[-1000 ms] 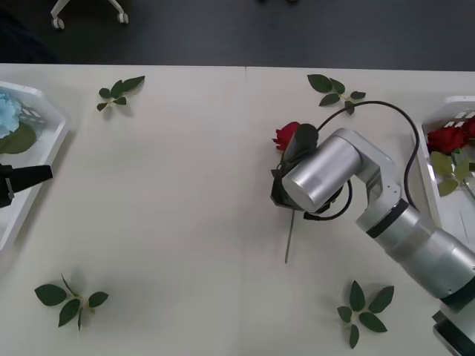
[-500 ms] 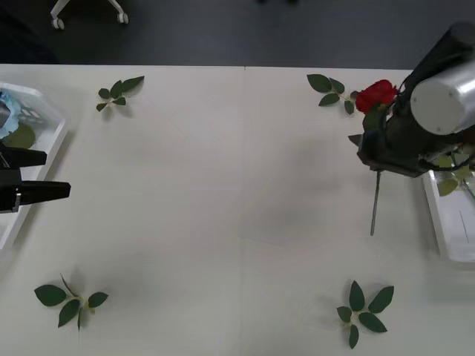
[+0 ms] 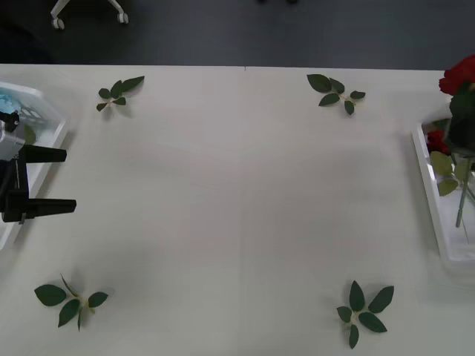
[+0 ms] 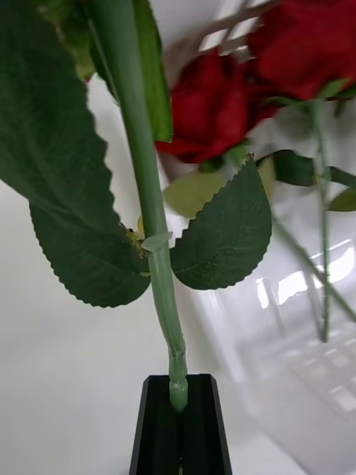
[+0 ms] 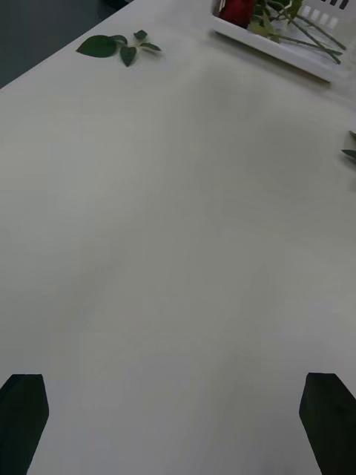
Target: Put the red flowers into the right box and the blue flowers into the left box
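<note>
Deep-red roses [image 3: 459, 74], green stems; pale-blue flowers [image 3: 9, 100]; white slotted boxes [image 3: 430, 185]; off-white surface [image 3: 237, 208]; dark-green leaf sprigs [image 3: 364, 311]; black fingers [image 5: 326, 423].

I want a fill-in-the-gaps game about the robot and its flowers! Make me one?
1. The right pincer is shut on the stem of a ____ flower.
2. That flower hangs over the ____ box.
3. The left pincer waits by the left box with its fingers ____.
4. The loose things lying on the table are green ____ sprigs.

Missing words: red; right; open; leaf
</note>
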Controlling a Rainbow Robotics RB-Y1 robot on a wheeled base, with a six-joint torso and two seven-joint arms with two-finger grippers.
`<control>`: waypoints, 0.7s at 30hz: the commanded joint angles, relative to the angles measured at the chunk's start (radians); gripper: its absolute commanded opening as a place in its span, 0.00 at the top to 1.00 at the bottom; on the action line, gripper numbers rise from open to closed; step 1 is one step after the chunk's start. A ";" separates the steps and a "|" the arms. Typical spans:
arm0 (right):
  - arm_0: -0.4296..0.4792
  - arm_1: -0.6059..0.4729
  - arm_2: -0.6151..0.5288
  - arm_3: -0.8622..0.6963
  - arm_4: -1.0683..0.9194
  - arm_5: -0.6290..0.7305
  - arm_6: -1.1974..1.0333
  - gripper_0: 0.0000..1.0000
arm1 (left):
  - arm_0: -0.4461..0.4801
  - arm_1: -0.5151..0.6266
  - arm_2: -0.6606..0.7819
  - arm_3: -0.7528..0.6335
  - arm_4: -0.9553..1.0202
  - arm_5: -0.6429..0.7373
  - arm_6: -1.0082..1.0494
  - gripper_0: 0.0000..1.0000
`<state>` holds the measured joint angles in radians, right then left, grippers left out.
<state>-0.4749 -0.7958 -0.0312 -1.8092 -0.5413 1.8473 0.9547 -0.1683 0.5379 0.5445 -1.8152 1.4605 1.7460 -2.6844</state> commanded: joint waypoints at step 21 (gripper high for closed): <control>0.302 -0.187 -0.200 0.294 0.041 -0.559 0.526 1.00 | -0.036 0.047 -0.012 -0.046 0.052 0.026 -0.021 0.00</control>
<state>-0.1541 -0.9595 -0.2181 -1.5072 -0.5114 1.3118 1.4248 -0.1729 0.5394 0.5151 -1.8320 1.5041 1.7635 -2.6844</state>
